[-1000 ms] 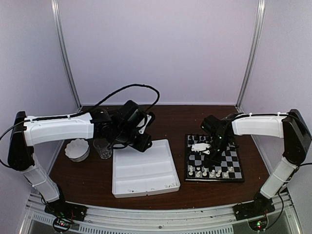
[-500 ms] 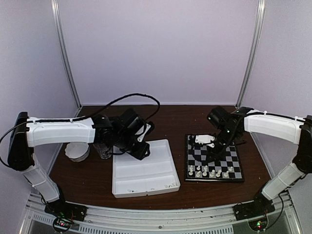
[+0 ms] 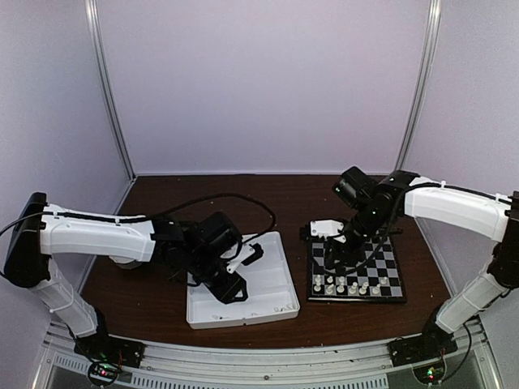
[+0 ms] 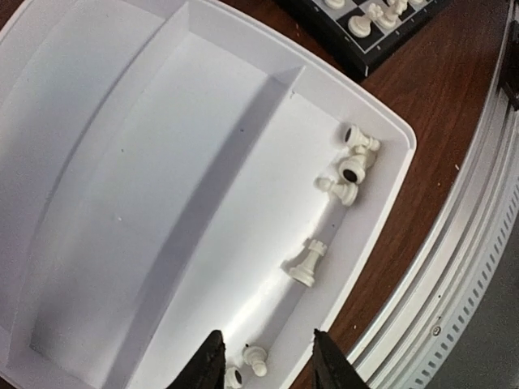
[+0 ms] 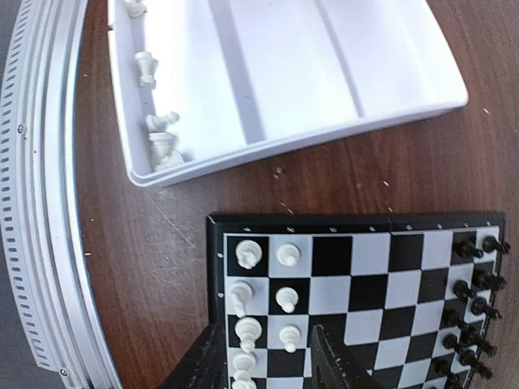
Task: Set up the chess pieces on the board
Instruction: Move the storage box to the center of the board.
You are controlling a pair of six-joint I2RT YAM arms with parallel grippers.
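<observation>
The board (image 3: 381, 258) lies right of centre, with white chess pieces (image 3: 349, 285) in its near rows. The right wrist view shows these white pieces (image 5: 247, 255) in two columns and black pieces (image 5: 474, 284) along the opposite side. My right gripper (image 5: 268, 350) hangs open and empty over the white side of the board (image 5: 422, 251). Several loose white pieces, including a rook (image 4: 308, 262) and a pawn (image 4: 255, 359), lie in the white tray's (image 4: 162, 162) end compartment. My left gripper (image 4: 266, 336) is open and empty just above that pawn.
The white three-compartment tray (image 3: 268, 312) sits left of the board on the brown table. A metal rail (image 3: 259, 356) runs along the near edge, close to the tray's corner (image 4: 401, 134). The board's corner (image 4: 381, 40) is near the tray.
My left gripper has moved from the middle of the tray's far part down over the middle of its near part. My right gripper has shifted slightly left over the board's left part.
</observation>
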